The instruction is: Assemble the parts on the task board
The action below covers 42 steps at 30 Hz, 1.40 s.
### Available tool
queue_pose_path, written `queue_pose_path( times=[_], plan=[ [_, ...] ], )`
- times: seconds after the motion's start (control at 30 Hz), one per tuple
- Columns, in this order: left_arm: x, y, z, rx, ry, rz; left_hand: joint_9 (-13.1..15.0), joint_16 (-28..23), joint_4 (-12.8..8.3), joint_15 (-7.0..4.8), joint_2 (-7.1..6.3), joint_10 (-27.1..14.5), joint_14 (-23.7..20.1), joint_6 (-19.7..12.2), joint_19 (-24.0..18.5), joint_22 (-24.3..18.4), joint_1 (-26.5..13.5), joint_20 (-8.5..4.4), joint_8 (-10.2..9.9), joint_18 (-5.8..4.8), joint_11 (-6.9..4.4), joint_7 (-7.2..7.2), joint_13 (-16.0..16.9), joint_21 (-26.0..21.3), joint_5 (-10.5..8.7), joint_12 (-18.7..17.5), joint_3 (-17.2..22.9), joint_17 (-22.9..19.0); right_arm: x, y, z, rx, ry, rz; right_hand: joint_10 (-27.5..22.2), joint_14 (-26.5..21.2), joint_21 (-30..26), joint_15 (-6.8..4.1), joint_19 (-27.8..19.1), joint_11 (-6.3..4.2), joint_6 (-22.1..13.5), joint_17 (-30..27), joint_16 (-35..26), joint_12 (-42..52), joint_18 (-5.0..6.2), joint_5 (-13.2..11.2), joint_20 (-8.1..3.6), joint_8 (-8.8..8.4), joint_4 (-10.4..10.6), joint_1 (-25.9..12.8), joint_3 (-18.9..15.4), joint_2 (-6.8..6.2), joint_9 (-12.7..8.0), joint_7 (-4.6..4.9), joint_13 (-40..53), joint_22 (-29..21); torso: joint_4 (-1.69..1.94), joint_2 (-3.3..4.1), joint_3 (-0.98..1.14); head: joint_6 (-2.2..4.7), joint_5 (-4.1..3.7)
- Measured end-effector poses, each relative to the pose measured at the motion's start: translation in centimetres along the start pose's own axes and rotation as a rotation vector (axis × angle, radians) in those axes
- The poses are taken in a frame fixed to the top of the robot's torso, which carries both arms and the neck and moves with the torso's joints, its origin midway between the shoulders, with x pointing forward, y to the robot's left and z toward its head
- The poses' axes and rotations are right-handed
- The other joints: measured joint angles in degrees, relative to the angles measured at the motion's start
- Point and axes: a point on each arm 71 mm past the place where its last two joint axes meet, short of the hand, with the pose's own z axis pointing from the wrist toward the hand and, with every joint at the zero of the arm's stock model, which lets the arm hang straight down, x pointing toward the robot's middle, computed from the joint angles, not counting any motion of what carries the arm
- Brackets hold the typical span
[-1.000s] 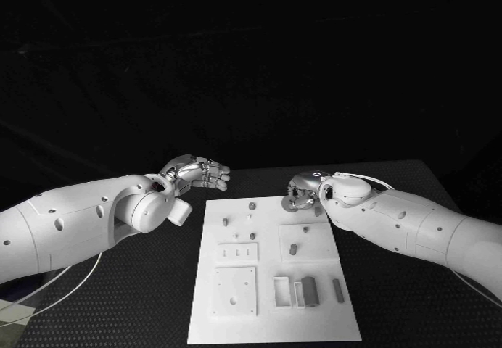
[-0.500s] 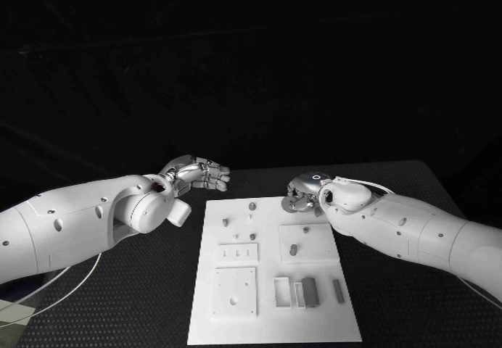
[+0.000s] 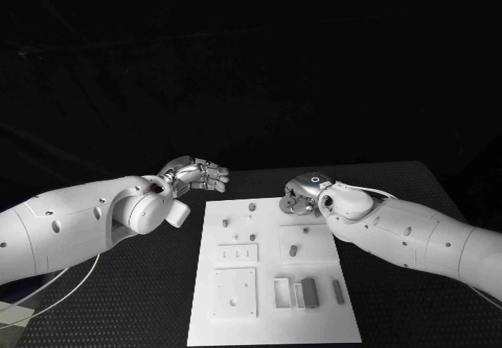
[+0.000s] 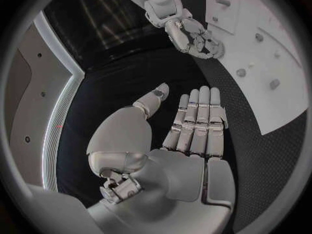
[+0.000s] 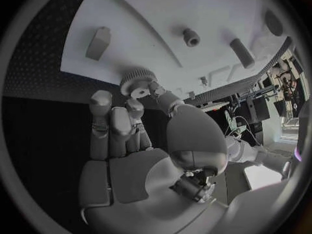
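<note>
The right hand point(image 3: 300, 197) pinches a small toothed gear point(image 5: 137, 82) between thumb and fingertips, at the far right corner of the task board point(image 3: 274, 319). The left hand point(image 3: 196, 174) hangs released, fingers straight and side by side, holding nothing, over the black desk point(image 3: 125, 304) just off the board's far left corner. Several small grey parts point(image 3: 309, 291) sit on the board.

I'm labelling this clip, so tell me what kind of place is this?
Probably a robotics lab test bench, not a home. A white task board with small grey parts lies on a black textured table, the right hand pinches a small grey toothed gear in its fingers, and equipment racks stand behind.
</note>
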Motion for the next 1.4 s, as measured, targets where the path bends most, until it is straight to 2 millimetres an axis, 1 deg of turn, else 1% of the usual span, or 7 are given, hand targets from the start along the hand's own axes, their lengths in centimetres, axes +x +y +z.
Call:
queue_pose_path(
  times=[0.23, 0.27, 0.4, 0.7, 0.8, 1.0, 1.4],
  plan=[
    [0.0, 0.0, 0.0, 0.000, 0.000, 0.001, 0.00, 0.00, 0.00, 0.00, 0.00, 0.00, 0.00, 0.00, 0.00, 0.05, 0.00, 0.00, 0.00, 0.00, 0.00, 0.00, -0.01, 0.00, 0.00, 0.00, 0.00, 0.03, -1.3, 1.3, -0.1, -0.023, -0.059, -0.002, 0.00, 0.00, 0.00, 0.00, 0.01, 0.00, 0.11, -0.05, 0.01, 0.00, -0.01, 0.00, 0.01, 0.00, 0.00, 0.00, 0.00, 0.00, -0.08, 0.07, -0.12, 0.00, 0.02, -0.02, -0.04, 0.43, -0.08],
    [0.0, 0.0, 0.0, 0.000, 0.000, 0.001, 0.00, 0.00, 0.00, 0.00, 0.00, 0.00, 0.00, 0.00, 0.00, 0.05, 0.00, 0.00, 0.00, 0.00, 0.00, 0.00, -0.01, 0.00, 0.00, 0.00, 0.00, 0.03, -1.4, 1.6, -0.1, -0.029, -0.066, -0.001, 0.00, 0.00, 0.00, 0.00, 0.01, 0.00, 0.11, -0.05, 0.01, 0.00, 0.00, 0.00, 0.01, 0.00, 0.00, -0.24, 0.00, -0.24, -0.09, 0.07, -0.16, 0.00, 0.03, -0.02, -0.04, 0.55, -0.10],
    [0.1, 0.0, 0.0, 0.000, 0.001, 0.001, 0.05, 0.00, 0.00, 0.00, 0.00, 0.00, 0.00, 0.00, 0.00, 0.05, 0.00, 0.00, 0.00, 0.00, 0.00, 0.00, 0.04, 0.00, 0.00, 0.00, 0.00, 0.03, -2.1, 3.2, -0.2, -0.060, -0.098, 0.003, 0.00, 0.01, 0.00, 0.01, 0.01, 0.00, 0.15, -0.05, 0.01, 0.00, -0.01, 0.00, 0.01, 0.00, 0.00, -0.24, 0.00, -0.24, -0.10, 0.08, -0.17, 0.00, 0.08, -0.02, -0.05, 0.90, -0.16],
    [0.2, 0.0, 0.0, 0.002, 0.003, 0.001, 0.05, 0.00, 0.00, 0.00, 0.00, 0.00, 0.00, 0.00, 0.00, 0.04, 0.00, 0.00, 0.00, 0.00, 0.00, 0.00, 0.04, 0.00, 0.00, 0.00, 0.00, 0.08, -2.8, 6.5, 0.4, -0.129, -0.147, -0.031, 0.20, -0.03, 0.00, -0.03, 0.31, -0.20, 0.38, -0.11, 0.02, 0.00, 0.00, 0.00, -0.11, 0.00, -0.16, 0.22, 0.16, -0.70, -0.24, 0.19, -0.37, 0.00, 0.12, 0.08, -0.07, 1.25, -0.12],
    [0.2, -0.1, 0.0, 0.002, 0.004, 0.001, 0.04, 0.00, 0.00, 0.00, 0.00, 0.00, 0.00, 0.00, 0.00, 0.04, 0.00, 0.00, -0.18, 0.00, 0.00, 0.00, 0.04, 0.00, 0.00, 0.00, 0.00, 0.08, -2.9, 7.4, 0.5, -0.143, -0.153, -0.037, 0.20, -0.11, 0.00, -0.11, 0.31, -0.20, 0.40, -0.11, 0.02, 0.00, 0.00, 0.00, -0.11, 0.00, -0.16, 0.22, 0.16, -1.15, -0.22, 0.17, -0.41, 0.00, 0.12, 0.11, -0.06, 1.26, -0.07],
    [0.5, -0.1, 0.2, 0.004, 0.010, 0.001, 0.04, 0.00, 0.00, 0.00, 0.00, 0.00, 0.00, 0.00, 0.00, 0.04, 0.00, 0.00, -0.23, 0.00, 0.00, 0.00, 0.07, 0.00, 0.00, 0.00, 0.00, 0.08, -2.6, 9.2, 1.1, -0.169, -0.156, -0.044, 0.20, -0.11, 0.00, -0.11, 0.31, -0.20, 0.43, -0.10, 0.02, 0.00, 0.00, 0.00, -0.10, 0.00, -0.16, 0.16, 0.15, -1.21, -0.19, 0.16, -0.41, 0.00, 0.25, 0.13, -0.12, 1.21, -0.01],
    [0.7, -0.2, 0.3, 0.007, 0.012, 0.002, 0.08, -0.23, 0.00, 0.00, 0.00, 0.00, 0.00, 0.00, 0.00, 0.09, 0.00, 0.00, -0.23, 0.00, 0.00, 0.00, 0.08, 0.00, 0.00, -0.22, 0.00, 0.12, -0.8, 10.1, 1.6, -0.167, -0.126, -0.044, 0.20, -0.11, -0.01, -0.11, 0.32, -0.20, 0.58, -0.10, 0.02, 0.00, 0.00, 0.00, -0.08, -0.01, -0.15, 0.16, 0.15, -1.21, -0.20, 0.28, -0.47, 0.00, 0.52, 0.22, -0.21, 0.79, 0.25]
  ],
)
